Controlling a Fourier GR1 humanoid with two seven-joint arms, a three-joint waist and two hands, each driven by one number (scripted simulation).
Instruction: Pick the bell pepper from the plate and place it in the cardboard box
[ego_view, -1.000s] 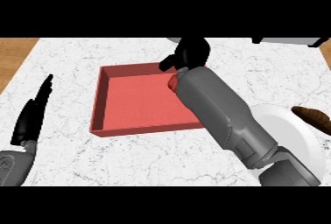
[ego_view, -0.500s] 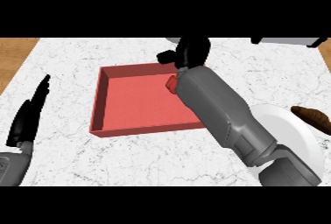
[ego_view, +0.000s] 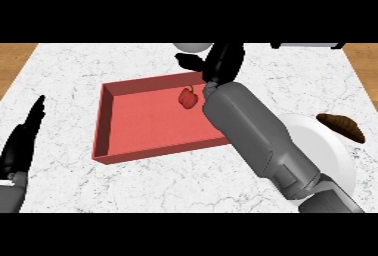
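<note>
A small red bell pepper (ego_view: 188, 98) lies inside the red cardboard box (ego_view: 140, 125), close to its far right corner. My right hand (ego_view: 221, 61) hovers just beyond that corner, above and behind the pepper, fingers relaxed and holding nothing. Its grey forearm crosses the box's right wall and covers part of the white plate (ego_view: 325, 150) at the right. My left hand (ego_view: 26, 135) rests open at the lower left edge, fingers pointing up, well clear of the box.
A brown item (ego_view: 343, 127) sits on the plate's far rim. A pale round object (ego_view: 193, 46) stands behind my right hand at the counter's back. A white object (ego_view: 306, 45) sits at the top right. Wooden floor shows past the counter's far corners.
My right hand has moved to the right and no longer covers the pepper, which now shows apart from the hand inside the box. The left hand stays still.
</note>
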